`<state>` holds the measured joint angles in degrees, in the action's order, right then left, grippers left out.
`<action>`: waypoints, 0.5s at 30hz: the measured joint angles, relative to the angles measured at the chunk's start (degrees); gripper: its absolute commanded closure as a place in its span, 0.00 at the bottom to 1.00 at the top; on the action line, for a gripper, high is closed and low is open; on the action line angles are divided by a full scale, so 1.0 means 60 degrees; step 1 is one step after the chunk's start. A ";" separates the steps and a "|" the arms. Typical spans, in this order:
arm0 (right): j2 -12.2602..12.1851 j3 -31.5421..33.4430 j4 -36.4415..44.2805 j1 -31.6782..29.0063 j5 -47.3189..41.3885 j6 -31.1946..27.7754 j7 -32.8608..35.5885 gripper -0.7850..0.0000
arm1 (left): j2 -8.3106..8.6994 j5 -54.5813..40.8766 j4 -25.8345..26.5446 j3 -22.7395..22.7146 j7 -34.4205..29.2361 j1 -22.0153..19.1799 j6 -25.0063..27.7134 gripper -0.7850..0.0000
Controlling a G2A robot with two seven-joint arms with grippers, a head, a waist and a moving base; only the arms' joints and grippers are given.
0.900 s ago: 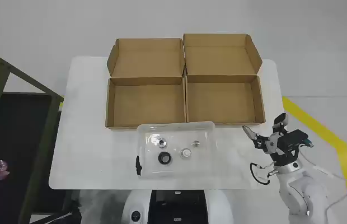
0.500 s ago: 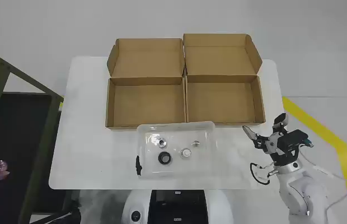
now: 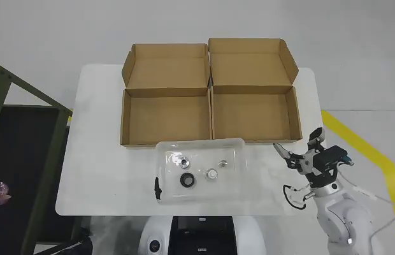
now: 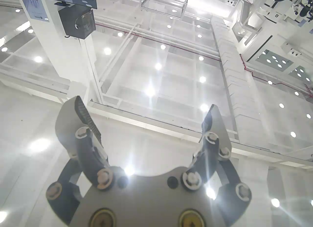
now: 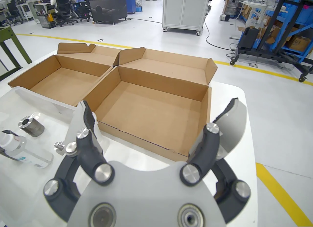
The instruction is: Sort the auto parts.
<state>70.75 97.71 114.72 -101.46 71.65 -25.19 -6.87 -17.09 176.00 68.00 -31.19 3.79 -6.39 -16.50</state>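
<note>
The right end effector (image 5: 159, 104) is spread wide with nothing between its jaws. It hangs over the right part of the counter (image 3: 95, 159), just beside the right end of the clear tray (image 3: 201, 141) and in front of the right box (image 3: 251, 116). The left end effector (image 4: 144, 104) is also spread and empty, and it is aimed up at the ceiling, away from the work.

The parts are all in the tray. A small screw lies nearest the right arm. A standing bottle (image 5: 22, 148) sits close to it, and an upright metal cylinder and a black ring (image 3: 187, 180) are farther toward the left. Both boxes are empty, the left box (image 3: 165, 118) touching the right one, so sorting has probably not begun and the step in hand looks like the first pick.

To do it well, carry the right end effector over the tray wall before dropping, because a sideways approach could catch the rim and push the light tray. Come down straight over the cylinder with the jaws wide, and centre it between them. Close across its round sides low enough that it cannot tip. The bottle looks likely to tip if nudged, so keep the nearer jaw clear of it. Lift fully above the wall before swinging to a box.
</note>
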 measured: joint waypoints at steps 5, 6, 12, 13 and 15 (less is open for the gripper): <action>-0.0051 -0.0474 0.0142 0.0460 0.0079 -0.0686 0.0814 0.00 | 0.0000 0.0000 0.0000 0.0000 0.0000 0.0000 0.0000 0.00; -0.0059 -0.0595 0.0164 0.0558 0.0112 -0.0801 0.0971 0.00 | 0.0000 0.0000 0.0000 0.0000 0.0000 0.0000 0.0000 0.00; -0.0108 -0.1492 0.0293 0.1213 0.0444 -0.1593 0.1969 0.00 | 0.0000 0.0000 0.0000 0.0000 0.0000 0.0000 0.0000 0.00; -0.0114 -0.1666 0.0310 0.1323 0.0494 -0.1703 0.2134 0.00 | 0.0000 0.0000 0.0000 0.0000 0.0000 0.0000 0.0000 0.00; -0.0122 -0.1915 0.0344 0.1479 0.0583 -0.1838 0.2377 0.00 | 0.0000 0.0000 0.0000 0.0000 0.0000 0.0000 0.0000 0.00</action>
<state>70.02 86.22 116.78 -92.58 75.15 -36.22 7.40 -17.09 176.00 68.00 -31.19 3.79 -6.39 -16.50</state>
